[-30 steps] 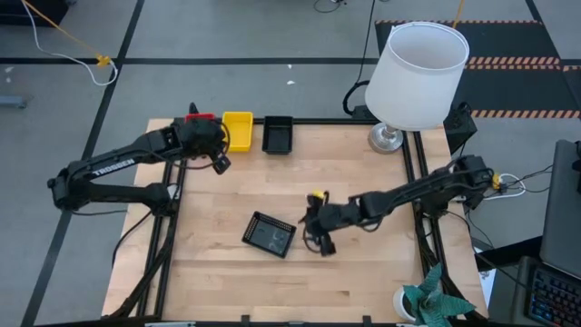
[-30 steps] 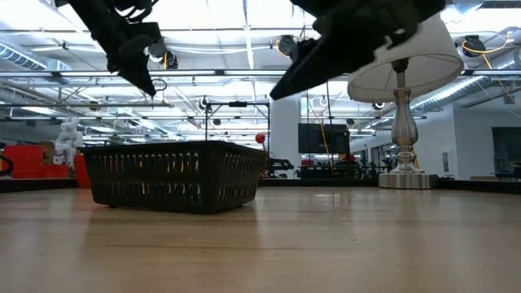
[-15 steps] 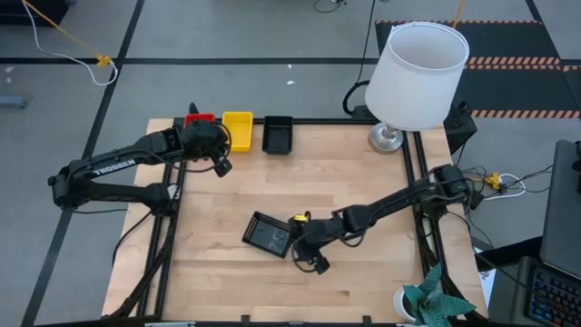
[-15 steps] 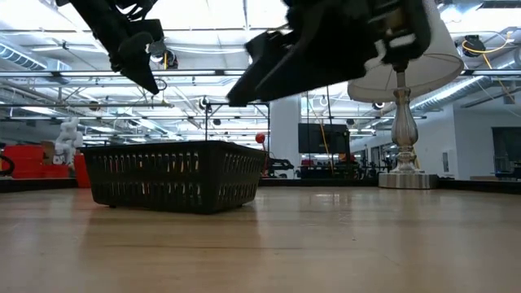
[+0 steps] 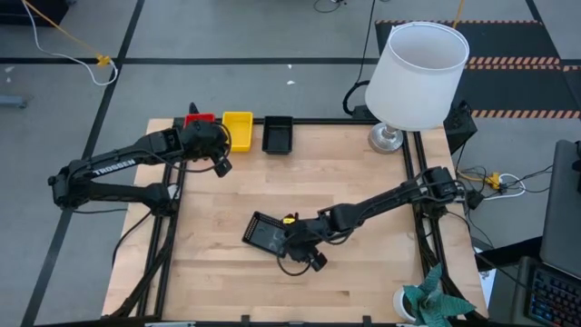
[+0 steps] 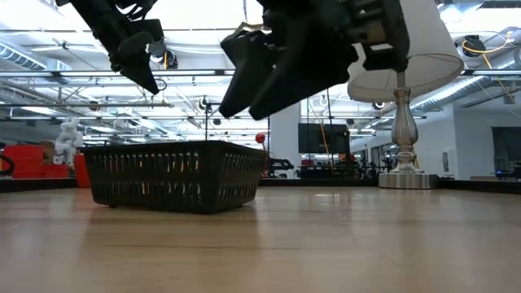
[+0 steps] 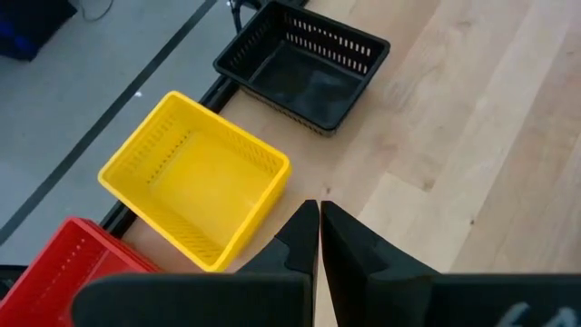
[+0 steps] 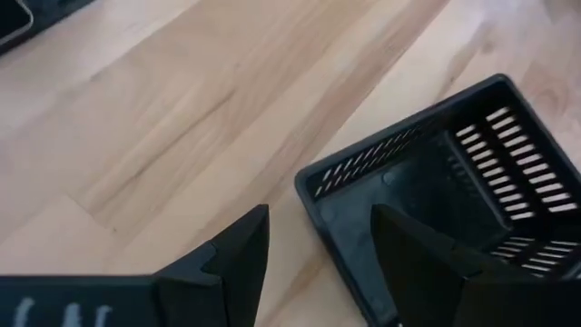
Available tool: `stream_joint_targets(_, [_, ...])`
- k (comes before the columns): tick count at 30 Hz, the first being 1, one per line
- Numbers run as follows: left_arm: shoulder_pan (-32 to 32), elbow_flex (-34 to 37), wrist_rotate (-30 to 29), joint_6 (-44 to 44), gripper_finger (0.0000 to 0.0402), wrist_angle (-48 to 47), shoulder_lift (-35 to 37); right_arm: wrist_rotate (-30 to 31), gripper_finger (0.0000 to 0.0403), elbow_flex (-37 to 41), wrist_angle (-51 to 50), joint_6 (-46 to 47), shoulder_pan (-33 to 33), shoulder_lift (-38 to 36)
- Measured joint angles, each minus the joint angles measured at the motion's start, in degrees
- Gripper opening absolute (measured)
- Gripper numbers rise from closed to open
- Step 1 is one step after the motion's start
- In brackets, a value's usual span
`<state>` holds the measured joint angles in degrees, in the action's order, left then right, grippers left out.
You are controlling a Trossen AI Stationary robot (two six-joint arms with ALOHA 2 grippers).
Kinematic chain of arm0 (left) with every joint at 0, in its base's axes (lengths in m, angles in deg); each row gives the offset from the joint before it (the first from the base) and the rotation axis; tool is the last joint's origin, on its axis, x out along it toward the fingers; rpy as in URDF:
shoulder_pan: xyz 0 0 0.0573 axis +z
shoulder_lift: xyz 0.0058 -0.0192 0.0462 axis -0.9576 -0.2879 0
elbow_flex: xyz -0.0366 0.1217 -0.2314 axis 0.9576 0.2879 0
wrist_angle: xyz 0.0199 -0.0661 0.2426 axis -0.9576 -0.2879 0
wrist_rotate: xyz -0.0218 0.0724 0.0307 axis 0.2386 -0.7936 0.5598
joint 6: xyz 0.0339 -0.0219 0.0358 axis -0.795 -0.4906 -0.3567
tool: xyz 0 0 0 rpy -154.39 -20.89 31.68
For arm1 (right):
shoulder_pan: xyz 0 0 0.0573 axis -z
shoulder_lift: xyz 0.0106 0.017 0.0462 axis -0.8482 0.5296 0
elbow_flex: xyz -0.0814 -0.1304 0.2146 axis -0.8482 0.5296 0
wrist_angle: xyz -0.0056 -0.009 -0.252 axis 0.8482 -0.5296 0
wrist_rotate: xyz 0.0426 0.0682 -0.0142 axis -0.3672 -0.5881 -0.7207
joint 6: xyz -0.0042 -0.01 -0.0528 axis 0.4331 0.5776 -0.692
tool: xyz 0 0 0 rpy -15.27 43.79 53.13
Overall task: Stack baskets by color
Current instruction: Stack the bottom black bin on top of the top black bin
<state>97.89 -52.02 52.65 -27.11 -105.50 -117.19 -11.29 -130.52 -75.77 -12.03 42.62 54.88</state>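
Wooden table [image 5: 363,272], empty black basket [image 5: 269,234], right tool [image 5: 292,243] spread above its corner

A light wooden table [image 5: 363,163] framed by black rails is seen on a grey floor [image 5: 227,82] crossed by dark lines. A large white lampshade [image 5: 418,74] on a silver base is placed at one far corner, and a green plant [image 5: 434,304] at a near corner. Striped hazard tape [image 5: 517,64] is laid on dark matting. Beyond the table, a hall with ceiling trusses and strip lights [image 6: 203,32] is shown; a dark screen [image 6: 319,137], possibly a monitor, is mounted behind.
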Motion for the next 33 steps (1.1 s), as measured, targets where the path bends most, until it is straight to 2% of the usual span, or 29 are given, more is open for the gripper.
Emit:
stream_joint_targets(9, [0.0,0.0,0.01,-0.01,0.0019,0.04,0.0,0.3,0.0182,0.04,-1.36,-2.56,1.84,0.63])
stream_joint_targets(18, [0.0,0.0,0.0,-0.02,0.0019,0.09,0.0,0.08,0.0141,0.25,-0.92,-5.05,2.78,2.47])
stream_joint_targets(23, [0.0,0.04,0.0,0.05,0.0019,0.11,0.0,-0.01,0.0107,0.33,-0.96,-5.62,2.74,3.69])
stream_joint_targets(31, [0.0,0.04,0.0,0.28,0.0019,1.43,0.0,0.0,0.0013,0.33,-1.06,-5.94,2.81,3.85])
stream_joint_targets(33, [0.0,0.04,0.0,0.28,0.0019,1.89,0.0,0.01,0.0008,0.33,-1.04,-5.98,2.83,3.85])
